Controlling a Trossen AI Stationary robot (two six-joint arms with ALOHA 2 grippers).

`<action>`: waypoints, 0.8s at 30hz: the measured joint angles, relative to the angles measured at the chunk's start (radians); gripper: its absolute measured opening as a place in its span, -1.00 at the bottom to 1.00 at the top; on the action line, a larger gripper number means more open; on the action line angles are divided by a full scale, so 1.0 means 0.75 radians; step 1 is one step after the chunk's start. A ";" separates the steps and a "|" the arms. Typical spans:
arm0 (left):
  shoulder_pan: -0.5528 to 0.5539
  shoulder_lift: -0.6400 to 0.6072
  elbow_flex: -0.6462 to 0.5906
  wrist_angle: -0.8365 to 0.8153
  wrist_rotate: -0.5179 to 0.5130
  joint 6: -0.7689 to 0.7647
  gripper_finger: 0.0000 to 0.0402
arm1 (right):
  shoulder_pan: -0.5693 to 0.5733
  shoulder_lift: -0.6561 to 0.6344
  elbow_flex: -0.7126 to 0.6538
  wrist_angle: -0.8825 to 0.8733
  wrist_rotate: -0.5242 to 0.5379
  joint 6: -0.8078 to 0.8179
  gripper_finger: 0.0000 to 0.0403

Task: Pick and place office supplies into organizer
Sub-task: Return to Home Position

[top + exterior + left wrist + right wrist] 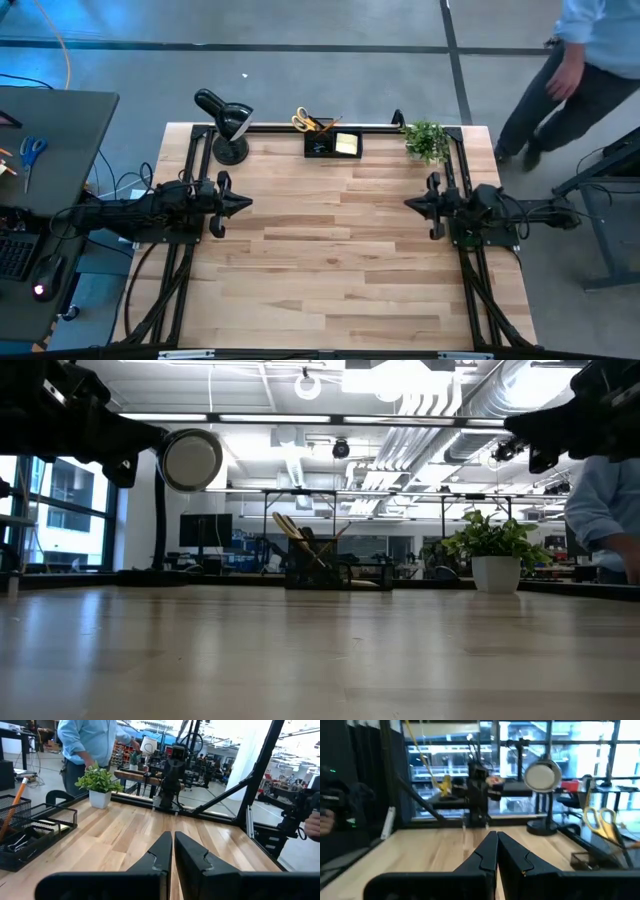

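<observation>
We see the organizer (333,155) at top centre, holding the supplies (347,144). Left gripper (246,203) and right gripper (408,204), both closed and empty, sit lower down, about equally near.

- The table (330,270) lies open across its middle and near side.
- A desk lamp (228,125), the organizer (333,144) and a potted plant (427,141) line the far edge.
- The left gripper (245,203) and right gripper (410,204) flank the sides.

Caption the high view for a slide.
Parked at opposite sides, left gripper and right gripper shut; organizer at the far edge holds supplies.
</observation>
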 joint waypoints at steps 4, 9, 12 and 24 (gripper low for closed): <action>0.000 0.000 0.000 -0.002 0.000 -0.001 -0.95 | 0.000 0.001 -0.001 -0.036 0.007 -0.022 -1.00; 0.000 0.000 0.000 -0.004 -0.002 0.002 -0.95 | 0.000 0.002 -0.001 -0.057 0.008 -0.041 -1.00; 0.000 0.001 0.000 -0.021 -0.005 0.007 -0.95 | -0.005 0.012 0.000 -0.152 0.009 -0.070 -1.00; 0.000 0.001 0.000 -0.023 0.030 0.330 -0.95 | -0.007 0.113 0.000 -0.157 -0.018 0.015 -1.00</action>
